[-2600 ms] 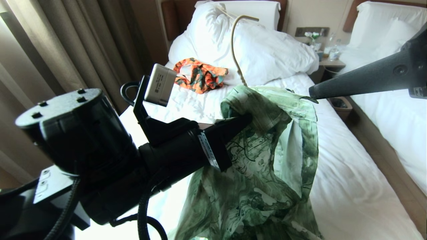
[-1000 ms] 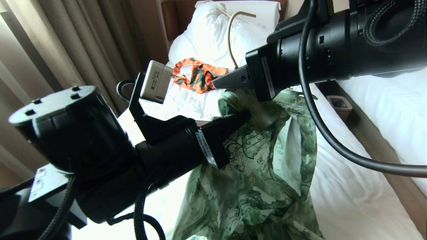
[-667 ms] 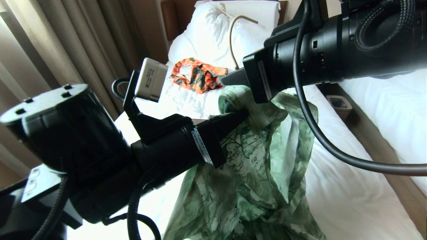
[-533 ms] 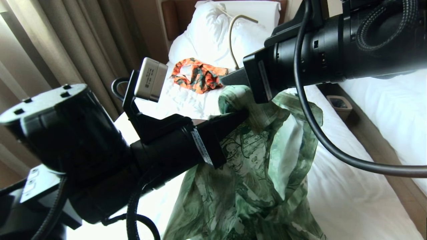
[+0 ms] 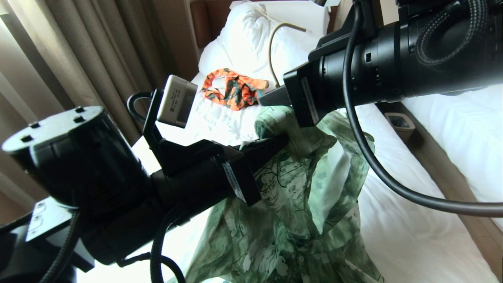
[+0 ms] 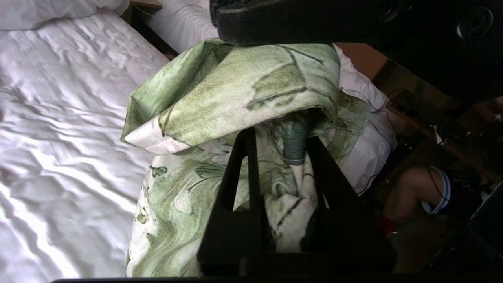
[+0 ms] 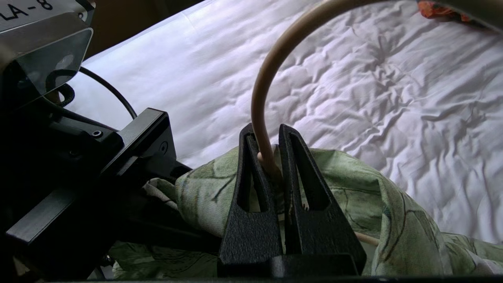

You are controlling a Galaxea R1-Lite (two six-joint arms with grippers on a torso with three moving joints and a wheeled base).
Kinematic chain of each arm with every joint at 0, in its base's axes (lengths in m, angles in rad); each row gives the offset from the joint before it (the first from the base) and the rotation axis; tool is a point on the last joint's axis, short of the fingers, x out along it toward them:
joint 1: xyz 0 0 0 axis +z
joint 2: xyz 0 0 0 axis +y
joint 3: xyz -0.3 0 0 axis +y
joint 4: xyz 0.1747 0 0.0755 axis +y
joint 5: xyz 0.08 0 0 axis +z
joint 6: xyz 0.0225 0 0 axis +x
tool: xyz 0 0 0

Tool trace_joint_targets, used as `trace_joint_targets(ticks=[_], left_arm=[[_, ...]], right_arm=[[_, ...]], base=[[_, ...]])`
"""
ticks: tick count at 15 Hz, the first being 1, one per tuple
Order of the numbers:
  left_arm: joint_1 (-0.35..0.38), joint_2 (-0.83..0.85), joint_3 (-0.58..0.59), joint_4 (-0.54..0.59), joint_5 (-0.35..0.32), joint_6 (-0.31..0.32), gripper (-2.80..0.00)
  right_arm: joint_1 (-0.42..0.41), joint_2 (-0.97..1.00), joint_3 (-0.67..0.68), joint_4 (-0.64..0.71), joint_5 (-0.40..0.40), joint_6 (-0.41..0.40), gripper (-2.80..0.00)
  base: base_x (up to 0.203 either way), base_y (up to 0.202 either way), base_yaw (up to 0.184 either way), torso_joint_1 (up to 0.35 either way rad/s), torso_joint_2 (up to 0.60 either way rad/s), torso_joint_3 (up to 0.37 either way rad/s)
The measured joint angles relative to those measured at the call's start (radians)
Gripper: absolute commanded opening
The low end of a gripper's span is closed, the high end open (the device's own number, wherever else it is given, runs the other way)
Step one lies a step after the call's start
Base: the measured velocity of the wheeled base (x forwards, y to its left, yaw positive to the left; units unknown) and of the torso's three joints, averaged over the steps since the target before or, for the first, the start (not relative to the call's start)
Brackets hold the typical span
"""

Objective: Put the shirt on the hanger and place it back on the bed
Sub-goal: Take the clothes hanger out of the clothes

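- Bedroom, white bed (image 5: 397, 220).
- Shirt (image 5: 298, 196): soft, limp; hangs above bed.
- Hanger (image 7: 267, 94): thin, stiff; best held at hook stem.
- Right tool (image 7: 273, 157): clenched on hanger stem.
- Left tool (image 6: 281, 157): slightly parted around shirt fabric.

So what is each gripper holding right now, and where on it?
Right gripper: the hanger, at its hook's base. Left gripper: around the shirt fabric; grip unclear.

Hanger (image 5: 272, 47): the hook and a short piece of frame show; rest hidden inside shirt (image 5: 298, 204). Shirt's hem cut off at head view's lower edge. Left gripper (image 6: 281, 145) tips buried under a fabric fold. Right arm covers the bed's (image 5: 412, 220) far right side.
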Motion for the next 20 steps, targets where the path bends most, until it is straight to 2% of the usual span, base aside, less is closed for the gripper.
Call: trace_joint_targets(ticks=[7,9,11,14,17,20], left_arm=[[-0.003,-0.054,0.061,-0.009,-0.004,0.009,0.0],[0.01,-0.086,0.105,-0.009,-0.01,0.022,0.0],[0.045,-0.137,0.15,-0.008,-0.046,0.025,0.0],[0.154,-0.235,0.211,-0.001,-0.089,0.026,0.0],[0.324,-0.333,0.241,0.038,-0.099,0.012,0.0],[0.456,-0.463,0.224,0.173,-0.119,-0.026,0.0]], right_arm=[[-0.001,-0.007,-0.001,-0.013,-0.037,0.0,-2.8],[-0.005,-0.009,-0.001,-0.016,-0.045,0.001,-2.8],[-0.011,-0.009,-0.001,-0.021,-0.062,0.001,-2.8],[-0.016,-0.014,-0.002,-0.023,-0.097,0.001,-2.8],[-0.018,-0.022,-0.003,-0.024,-0.132,0.001,-2.8],[-0.019,-0.033,-0.004,-0.024,-0.169,0.0,-2.8]], base=[[0.0,0.0,0.0,0.0,0.0,0.0],[0.0,0.0,0.0,0.0,0.0,0.0],[0.0,0.0,0.0,0.0,0.0,0.0],[0.0,0.0,0.0,0.0,0.0,0.0],[0.0,0.0,0.0,0.0,0.0,0.0],[0.0,0.0,0.0,0.0,0.0,0.0]])
